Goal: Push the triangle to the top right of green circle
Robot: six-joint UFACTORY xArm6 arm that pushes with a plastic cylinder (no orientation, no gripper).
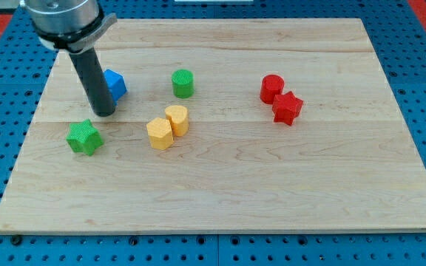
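A blue triangle block (115,84) lies at the view's upper left, partly hidden behind my rod. My tip (103,112) rests on the board just below and left of it, touching or nearly touching it. The green circle block (183,83) stands to the right of the blue block, about level with it and apart from it.
A green star block (84,137) lies below my tip. A yellow hexagon block (159,134) and a yellow heart block (177,119) touch each other near the middle. A red round block (271,88) and a red star block (288,108) sit at the right. The wooden board (220,199) lies on a blue pegboard.
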